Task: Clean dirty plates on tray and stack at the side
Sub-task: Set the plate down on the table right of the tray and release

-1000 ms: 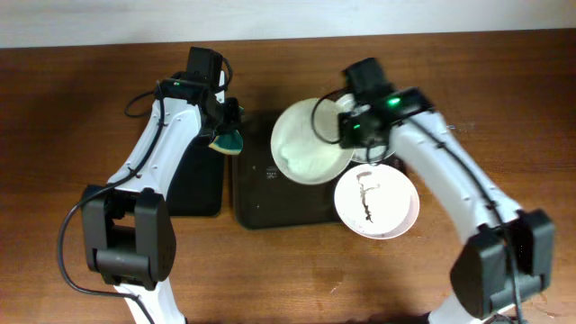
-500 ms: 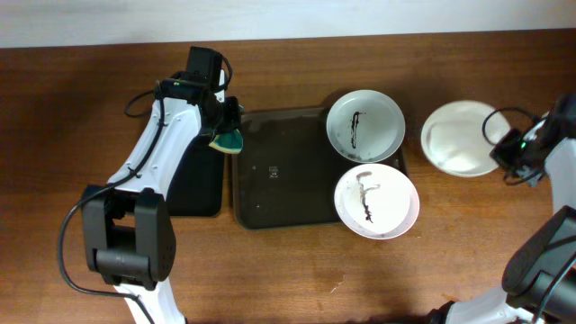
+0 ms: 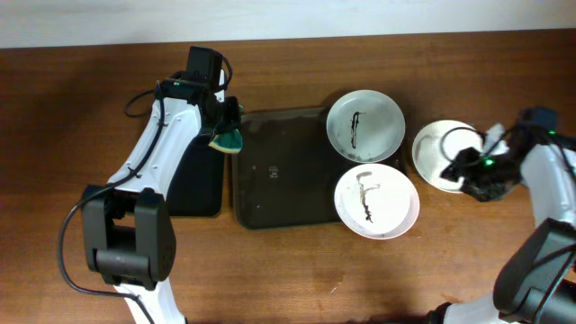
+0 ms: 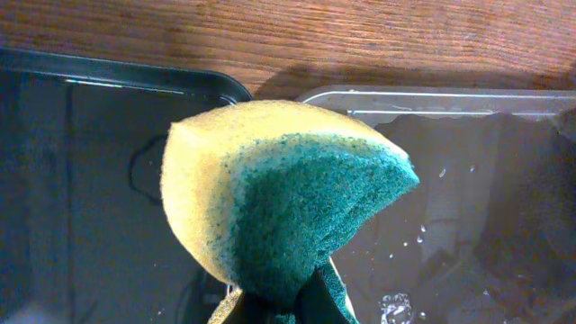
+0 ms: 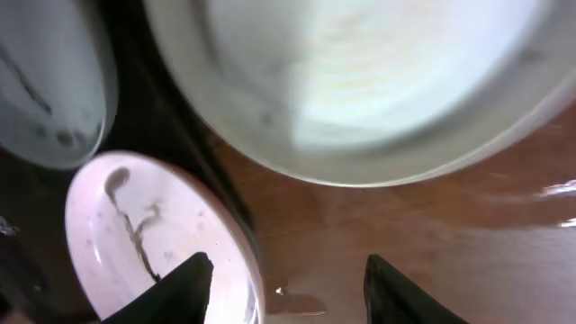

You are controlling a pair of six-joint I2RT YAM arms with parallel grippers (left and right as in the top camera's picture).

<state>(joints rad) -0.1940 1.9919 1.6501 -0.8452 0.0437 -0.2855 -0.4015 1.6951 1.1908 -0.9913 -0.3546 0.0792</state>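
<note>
The dark brown tray (image 3: 279,184) carries two white plates with brown streaks, one at its back right (image 3: 364,126) and one at its front right (image 3: 376,201). A third plate (image 3: 439,148), unstained, lies on the table to the right of the tray. My right gripper (image 3: 466,169) hovers at that plate's near right edge, open and empty. The right wrist view shows this plate (image 5: 360,81) ahead of the open gripper (image 5: 288,288), with a streaked plate (image 5: 153,234) at the left. My left gripper (image 3: 225,130) is shut on a yellow-green sponge (image 4: 288,207) over the tray's back left corner.
A narrower black tray (image 3: 193,184) lies left of the brown one, under the left arm. Bare wooden table lies in front of both trays and around the plate at the right.
My right arm carried the unstained plate from above the tray out to the table on the right, set it down and opened its jaws. The left arm and sponge stayed still.
</note>
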